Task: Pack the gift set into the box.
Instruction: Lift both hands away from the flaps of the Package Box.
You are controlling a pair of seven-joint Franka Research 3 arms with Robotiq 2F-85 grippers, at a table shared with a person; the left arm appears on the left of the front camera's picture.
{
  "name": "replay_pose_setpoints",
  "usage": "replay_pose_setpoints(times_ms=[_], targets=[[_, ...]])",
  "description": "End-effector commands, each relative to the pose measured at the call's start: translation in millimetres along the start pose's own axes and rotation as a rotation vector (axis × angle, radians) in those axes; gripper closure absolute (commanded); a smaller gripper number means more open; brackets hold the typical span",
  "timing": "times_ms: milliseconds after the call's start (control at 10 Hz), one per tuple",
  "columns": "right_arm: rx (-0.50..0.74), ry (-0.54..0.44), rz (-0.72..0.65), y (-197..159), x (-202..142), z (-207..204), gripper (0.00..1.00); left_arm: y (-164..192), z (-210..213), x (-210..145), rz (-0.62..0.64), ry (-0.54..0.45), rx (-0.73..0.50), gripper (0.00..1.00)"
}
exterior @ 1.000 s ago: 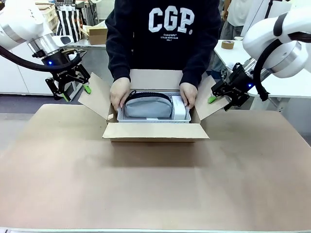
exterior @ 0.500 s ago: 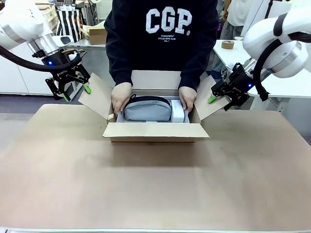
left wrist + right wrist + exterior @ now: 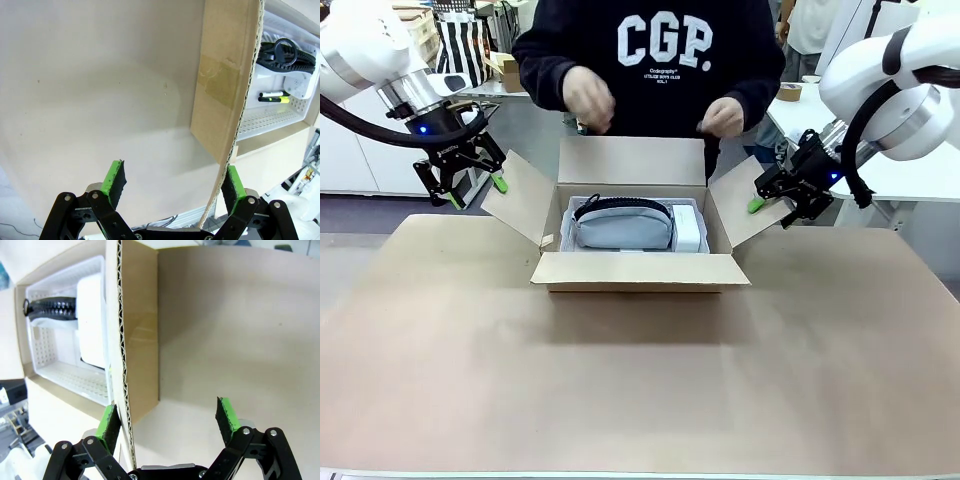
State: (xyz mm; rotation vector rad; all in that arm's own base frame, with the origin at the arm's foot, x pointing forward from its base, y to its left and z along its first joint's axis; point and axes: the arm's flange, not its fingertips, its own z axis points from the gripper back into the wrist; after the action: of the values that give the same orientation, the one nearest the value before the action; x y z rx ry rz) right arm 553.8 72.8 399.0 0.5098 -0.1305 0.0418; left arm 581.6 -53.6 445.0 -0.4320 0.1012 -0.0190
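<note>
The box (image 3: pixel 640 271) stands open in the middle of the table, all four flaps spread. Inside it lies the grey gift set (image 3: pixel 623 228) with its dark zip trim, resting in a white perforated tray (image 3: pixel 566 226) next to a white packet (image 3: pixel 688 228). My left gripper (image 3: pixel 477 191) hangs open at the left flap (image 3: pixel 516 200); in the left wrist view that flap's edge (image 3: pixel 225 100) runs between the fingers, close to one pad (image 3: pixel 234 184). My right gripper (image 3: pixel 772 212) is open at the right flap (image 3: pixel 735 205), whose edge (image 3: pixel 122 340) passes near one pad (image 3: pixel 107 421).
The person stands at the far side with both hands (image 3: pixel 586 97) raised above the box, touching nothing. Brown paper covers the table (image 3: pixel 640 390). Behind are a tape roll (image 3: pixel 788 91) on a white table and a small carton (image 3: pixel 518 70).
The person lowered the tray with the gift set into the box, let go and lifted both hands away. Both grippers stayed where they were.
</note>
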Motion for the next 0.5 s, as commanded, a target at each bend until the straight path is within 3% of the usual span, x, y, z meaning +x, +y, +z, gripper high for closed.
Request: replay_pose_setpoints(times_ms=[0, 400], targets=[[-0.023, 0.006, -0.013, 4.1, -0.5, 3.0, 0.00, -0.8, 1.5, -1.7, 0.015, -0.007, 0.018, 0.00], [-0.023, 0.006, -0.013, 4.1, -0.5, 3.0, 0.00, -0.8, 1.5, -1.7, 0.015, -0.007, 0.018, 0.00]])
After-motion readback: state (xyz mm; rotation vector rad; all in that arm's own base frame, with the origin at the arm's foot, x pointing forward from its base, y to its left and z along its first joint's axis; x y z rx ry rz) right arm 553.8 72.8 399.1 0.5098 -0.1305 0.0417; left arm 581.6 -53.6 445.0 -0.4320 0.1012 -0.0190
